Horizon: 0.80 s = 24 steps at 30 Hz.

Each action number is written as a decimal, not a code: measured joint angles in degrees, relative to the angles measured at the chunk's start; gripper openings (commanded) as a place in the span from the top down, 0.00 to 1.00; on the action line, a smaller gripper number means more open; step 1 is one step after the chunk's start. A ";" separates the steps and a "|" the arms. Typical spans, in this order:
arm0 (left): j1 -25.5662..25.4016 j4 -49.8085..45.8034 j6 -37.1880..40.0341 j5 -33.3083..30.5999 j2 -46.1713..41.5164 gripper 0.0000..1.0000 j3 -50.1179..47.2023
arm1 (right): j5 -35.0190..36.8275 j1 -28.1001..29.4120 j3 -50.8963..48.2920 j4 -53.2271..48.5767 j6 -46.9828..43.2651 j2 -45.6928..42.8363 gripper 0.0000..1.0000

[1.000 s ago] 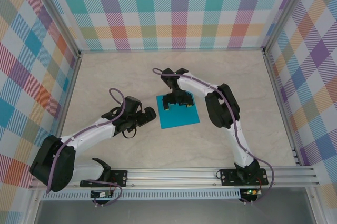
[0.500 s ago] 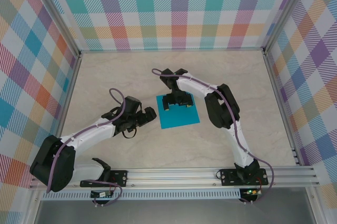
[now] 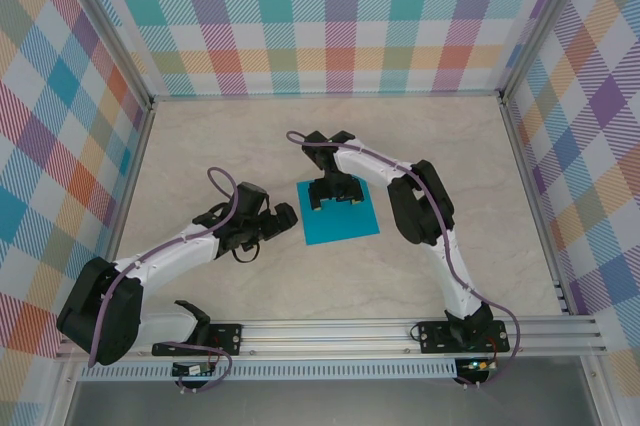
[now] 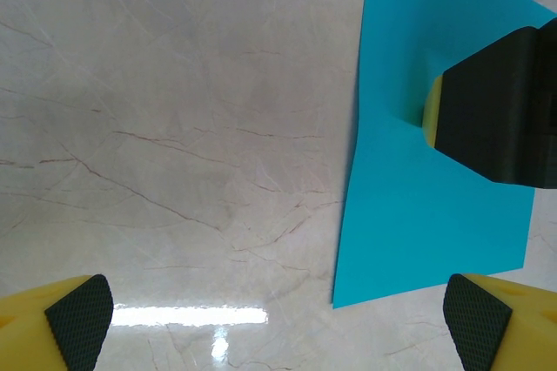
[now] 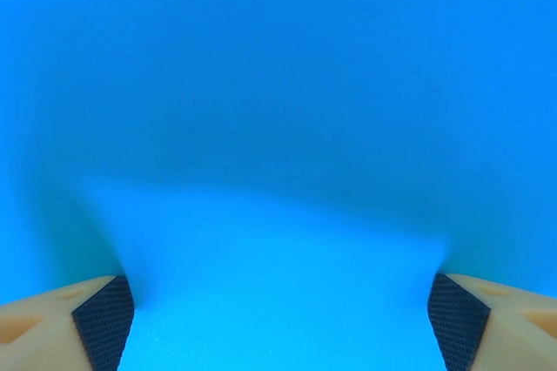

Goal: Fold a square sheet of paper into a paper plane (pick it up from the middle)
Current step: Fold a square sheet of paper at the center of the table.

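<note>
Teal-blue square sheet of thin paper lying flat on pale marbled worktop, between arms. Sheet being pressed near middle by right hand, pads spread wide, paper still lying flat between them. Left hand being held wide and empty, just beside sheet edge nearest left arm. Paper being judged light, limp, easily creased, slippery on smooth worktop. Best hold: middle of sheet, pinched gently.

Work cell, as it lies before me. Tabletop: pale beige, marble-veined and glossy, with a bright streak of reflected light in my left wrist view. Back wall, left wall and right wall: pastel plaid panels. Aluminium posts stand at the back corners, and an aluminium rail runs along the near edge.
</note>
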 measured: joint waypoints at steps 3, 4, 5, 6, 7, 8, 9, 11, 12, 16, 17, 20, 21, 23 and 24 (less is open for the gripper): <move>0.00 -0.07 0.00 0.02 -0.04 0.00 0.07 | 0.00 0.00 0.00 0.00 0.00 0.09 0.07; 0.00 -0.20 0.00 0.02 -0.04 0.00 0.07 | -0.02 0.00 0.00 0.00 0.02 0.11 0.05; 0.00 -0.63 0.00 0.02 -0.04 0.00 0.07 | -0.02 0.00 0.00 0.00 0.04 0.17 0.03; 0.00 -1.14 0.00 0.11 -0.07 0.00 0.07 | -0.02 0.00 -0.07 0.11 0.00 0.20 0.03; 0.00 -1.51 0.00 0.13 -0.09 0.00 0.07 | -0.15 0.00 -0.35 0.42 0.02 0.17 0.03; 0.00 -1.79 0.00 0.13 -0.09 0.00 0.07 | -0.17 0.00 -0.87 0.74 0.00 -0.04 0.03; 0.00 -1.95 0.00 0.13 -0.09 0.00 0.07 | -0.17 0.00 -1.36 1.14 0.00 -0.31 0.05; 0.00 -2.32 0.00 0.13 -0.11 0.00 0.07 | -0.17 0.00 -1.75 1.53 0.00 -0.48 0.07; 0.00 -2.49 0.00 0.13 -0.11 0.00 0.07 | -0.15 0.00 -1.79 1.64 0.00 -0.55 0.10; 0.00 -2.73 0.00 0.13 -0.11 0.00 0.07 | 0.07 0.00 -1.79 1.55 0.02 -0.68 0.15; 0.00 -2.75 0.00 0.13 -0.11 0.00 0.07 | 0.04 0.00 -1.79 1.53 0.02 -0.72 0.15; 0.00 -2.73 0.00 0.13 -0.11 0.00 0.07 | 0.04 0.00 -1.79 1.55 0.00 -0.83 0.15; 0.00 -2.75 0.00 0.13 -0.11 0.00 0.07 | 0.02 0.00 -1.79 1.53 0.00 -0.87 0.15; 0.00 -2.75 0.00 0.13 -0.11 0.00 0.07 | 0.02 0.00 -1.75 1.51 -0.02 -0.98 0.15; 0.00 -2.73 0.00 0.13 -0.11 0.00 0.07 | 0.00 0.00 -1.68 1.46 -0.07 -0.98 0.16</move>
